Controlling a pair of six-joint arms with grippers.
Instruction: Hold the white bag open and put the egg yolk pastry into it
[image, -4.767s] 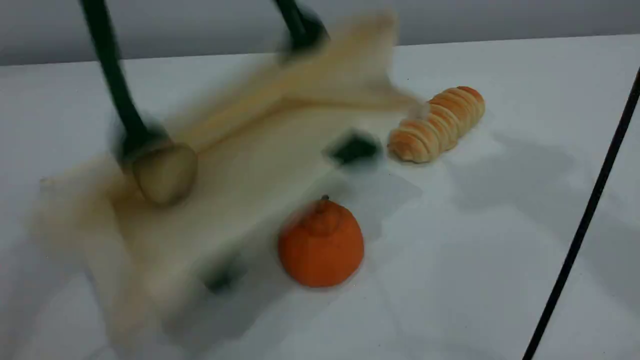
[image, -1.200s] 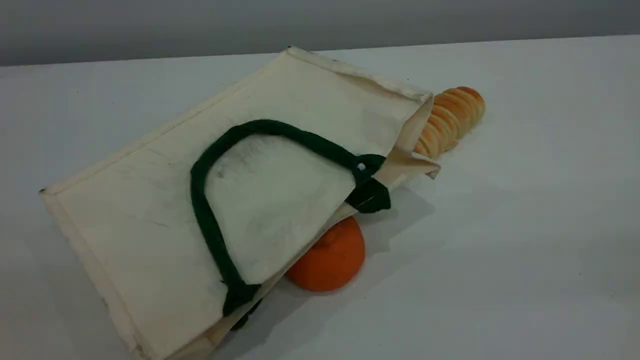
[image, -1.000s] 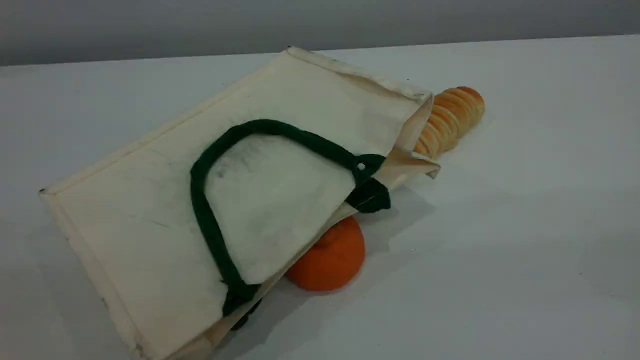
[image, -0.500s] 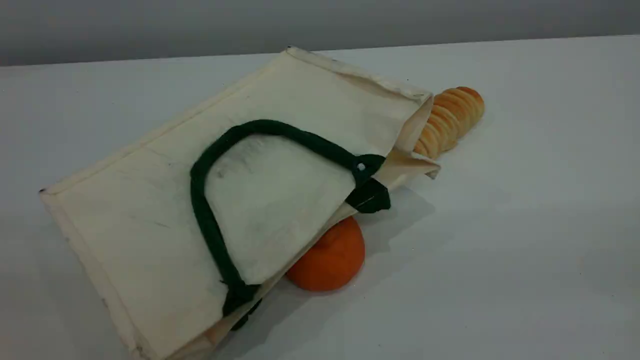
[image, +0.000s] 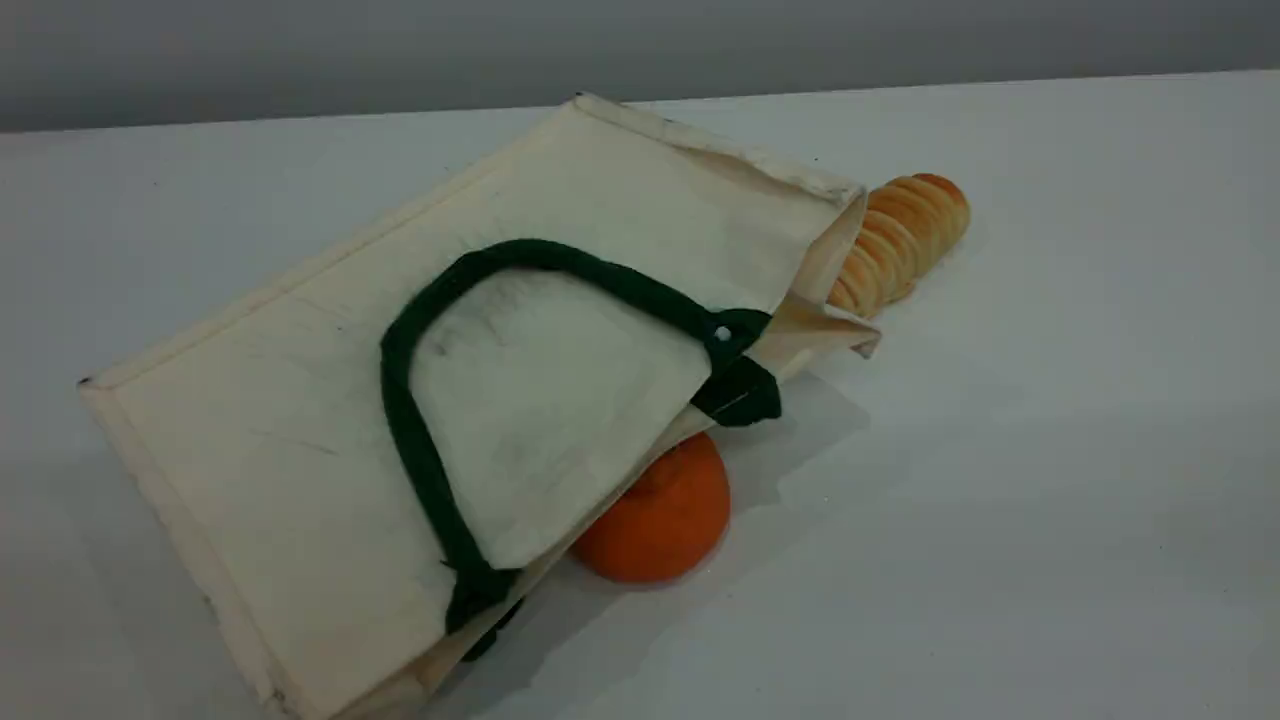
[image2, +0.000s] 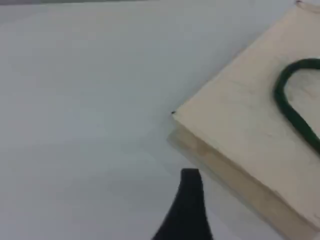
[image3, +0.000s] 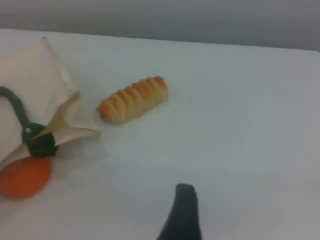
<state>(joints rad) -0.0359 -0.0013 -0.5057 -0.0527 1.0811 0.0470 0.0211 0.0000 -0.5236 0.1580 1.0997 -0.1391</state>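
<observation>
The white bag (image: 300, 400) lies flat on the table, its dark green rope handle (image: 397, 400) folded back over the top panel. Its mouth faces right, slightly parted at the far corner. The egg yolk pastry is hidden from every view. Neither gripper shows in the scene view. The left gripper's fingertip (image2: 190, 200) hovers over bare table just off the bag's closed bottom corner (image2: 250, 130). The right gripper's fingertip (image3: 184, 210) hangs over the table to the right of the bag's mouth (image3: 35, 85). Nothing sits at either fingertip.
An orange fruit (image: 665, 525) is tucked partly under the bag's mouth edge, also seen as the orange (image3: 25, 177). A ridged golden bread roll (image: 900, 235) lies behind the mouth's far corner, the same roll (image3: 132, 99).
Several seconds ago the bag was blurred in motion with its handles raised and a beige lump showing on it. It now lies flat and still, partly over the orange; nothing moved in the last second.
</observation>
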